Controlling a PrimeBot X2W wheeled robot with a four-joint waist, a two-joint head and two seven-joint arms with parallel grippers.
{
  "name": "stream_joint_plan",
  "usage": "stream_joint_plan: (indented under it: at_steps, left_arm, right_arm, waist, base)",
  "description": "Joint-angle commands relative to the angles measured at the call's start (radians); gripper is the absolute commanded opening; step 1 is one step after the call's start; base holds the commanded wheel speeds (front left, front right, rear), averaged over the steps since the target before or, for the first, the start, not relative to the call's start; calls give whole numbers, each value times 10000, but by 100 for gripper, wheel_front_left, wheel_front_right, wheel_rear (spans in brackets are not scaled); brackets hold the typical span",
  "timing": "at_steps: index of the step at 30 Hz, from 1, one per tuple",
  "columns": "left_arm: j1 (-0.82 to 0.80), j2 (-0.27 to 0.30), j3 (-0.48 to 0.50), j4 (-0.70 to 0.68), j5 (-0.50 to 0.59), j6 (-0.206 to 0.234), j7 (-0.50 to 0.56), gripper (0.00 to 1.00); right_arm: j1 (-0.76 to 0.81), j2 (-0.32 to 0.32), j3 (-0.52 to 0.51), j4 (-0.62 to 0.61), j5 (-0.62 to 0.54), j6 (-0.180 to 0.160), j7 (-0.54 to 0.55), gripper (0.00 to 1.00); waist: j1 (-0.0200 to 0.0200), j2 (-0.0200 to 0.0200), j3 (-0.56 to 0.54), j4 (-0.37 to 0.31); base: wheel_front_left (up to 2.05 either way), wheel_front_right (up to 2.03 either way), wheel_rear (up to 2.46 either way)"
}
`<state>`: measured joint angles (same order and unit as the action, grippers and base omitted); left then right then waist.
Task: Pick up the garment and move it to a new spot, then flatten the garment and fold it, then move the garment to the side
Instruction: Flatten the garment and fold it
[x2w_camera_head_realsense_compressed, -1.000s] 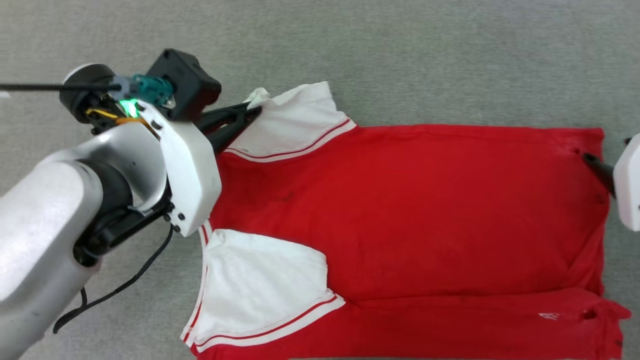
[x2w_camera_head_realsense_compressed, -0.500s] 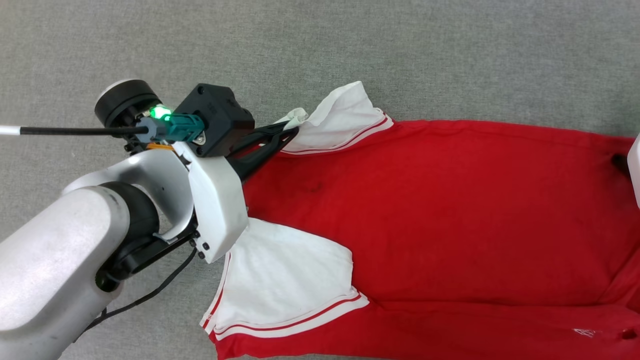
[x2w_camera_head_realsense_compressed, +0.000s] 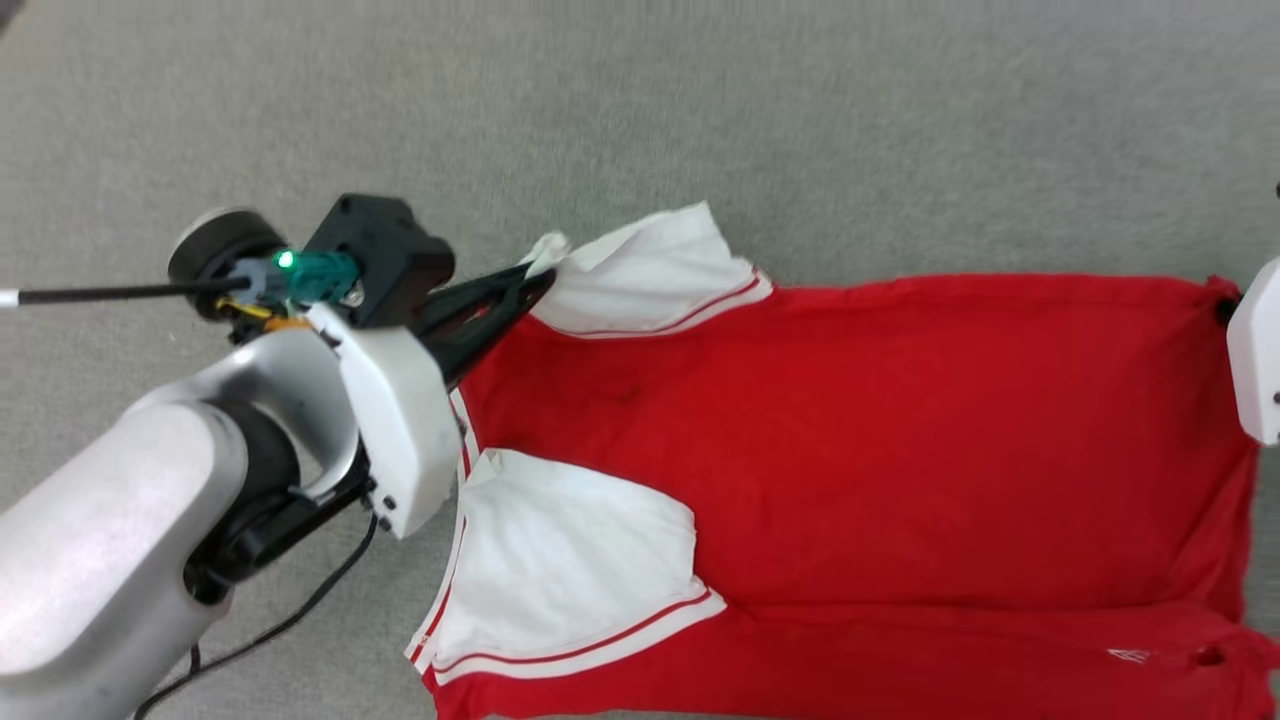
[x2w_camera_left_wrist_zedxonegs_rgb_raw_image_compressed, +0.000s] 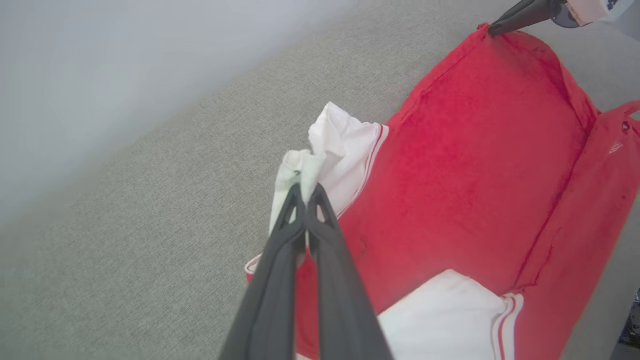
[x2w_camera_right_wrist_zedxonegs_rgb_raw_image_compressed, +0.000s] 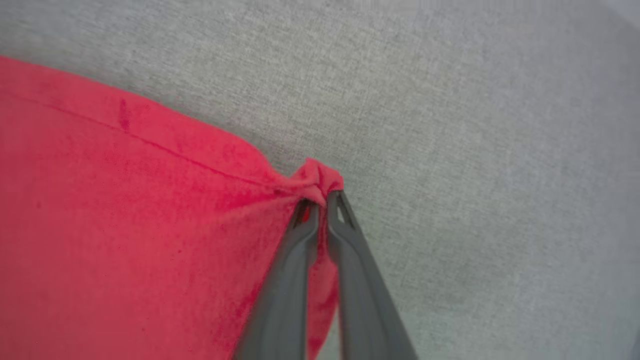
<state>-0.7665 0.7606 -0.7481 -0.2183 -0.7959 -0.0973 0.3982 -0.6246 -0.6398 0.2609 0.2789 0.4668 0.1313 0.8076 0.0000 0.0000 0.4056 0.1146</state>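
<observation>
Both jaws clamped on garment (x2w_camera_head_realsense_compressed: 850, 430), left on white sleeve (x2w_camera_left_wrist_zedxonegs_rgb_raw_image_compressed: 345, 145), right on red corner (x2w_camera_right_wrist_zedxonegs_rgb_raw_image_compressed: 317, 181); tiny logo (x2w_camera_head_realsense_compressed: 1127, 656) illegible

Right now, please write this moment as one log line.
left gripper: shut on garment, white sleeve | right gripper: shut on garment, red corner

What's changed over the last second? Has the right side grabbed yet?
The right gripper has closed on the hem corner of the garment, bunching it. The left gripper stays pinched on the white sleeve; the red body still lies spread out.
</observation>
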Motion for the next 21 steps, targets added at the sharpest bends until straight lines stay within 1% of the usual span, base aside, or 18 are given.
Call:
stream_joint_plan:
  at_steps: [1, 6, 8, 12, 16, 21]
  left_arm:
    - [296, 84, 44, 37, -87, 100, -131, 0]
    - [1044, 382, 134, -73, -282, 399, -414, 0]
    - [1404, 506, 130, -195, -371, 547, -508, 0]
    - [2223, 859, 153, -565, -541, 980, -648, 0]
    - [3132, 1117, 39, -857, -777, 1333, -792, 0]
    - [4238, 1329, -253, -893, -987, 1603, -992, 0]
  right_arm:
    - [298, 5, -49, -84, 96, -11, -159, 0]
    - [1033, -75, -407, -629, 332, -11, -650, 0]
    - [1554, -16, -591, -952, 392, -11, -817, 0]
    - [2774, 201, -1117, -1814, 424, -10, -1024, 0]
    - [4140, 579, -1772, -2620, 336, -11, -1015, 0]
    - [5579, 766, -2112, -3363, 252, -10, -719, 0]
  waist:
    - [0, 0, -517, -176]
    - [0, 0, -1312, -303]
    - [0, 0, -1631, -340]
    - [0, 0, -2034, -421]
    - [0, 0, -2290, -414]
    - [0, 0, -2453, -433]
  base:
    - [0, 0, 0]
    - [0, 0, 0]
    - [0, 0, 0]
    - [0, 0, 0]
    - [0, 0, 0]
    - [0, 0, 0]
